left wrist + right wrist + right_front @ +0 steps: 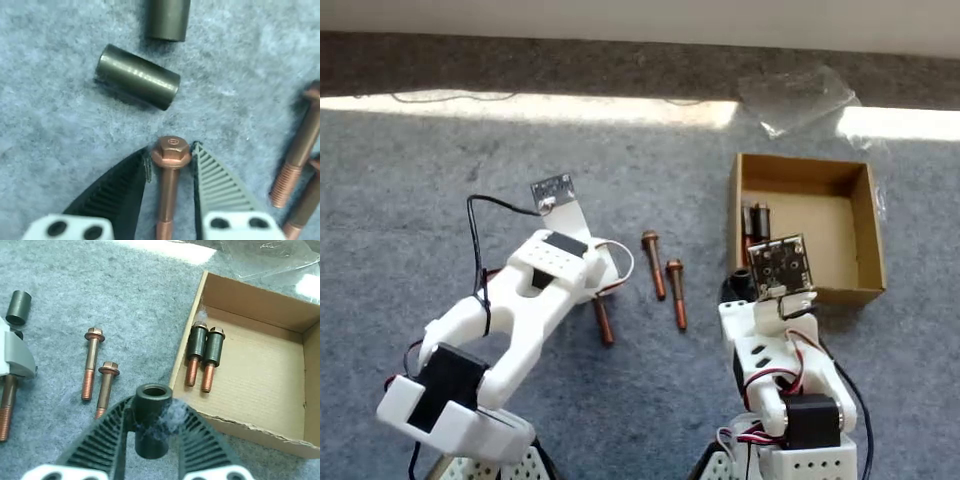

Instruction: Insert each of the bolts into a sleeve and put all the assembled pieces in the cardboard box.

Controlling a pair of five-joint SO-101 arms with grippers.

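Since two bolt-and-sleeve assemblies (197,347) are already laid side by side inside the cardboard box (820,230), close to the wall that faces the loose parts, the task is judged to be partly done and another pairing to be in preparation. A dark steel sleeve (151,425) is gripped in the closed right tool (151,407) just outside the box's near corner. It is held roughly upright with its open bore exposed above the jaws, presumably so that a bolt can be fed in from that end. The left tool (171,151) is positioned over a copper-coloured flange bolt (167,197) lying on the grey desk (50,140). Its jaws are set open on either side of the shank, close to the hex head but not visibly clamped, so the bolt is judged not yet lifted. Two spare sleeves (137,76) lie on their sides just beyond that bolt's head, and two more bolts (653,265) lie nearly parallel between the arms, where either could be taken next. A crumpled clear plastic bag (795,100) is seen behind the box.
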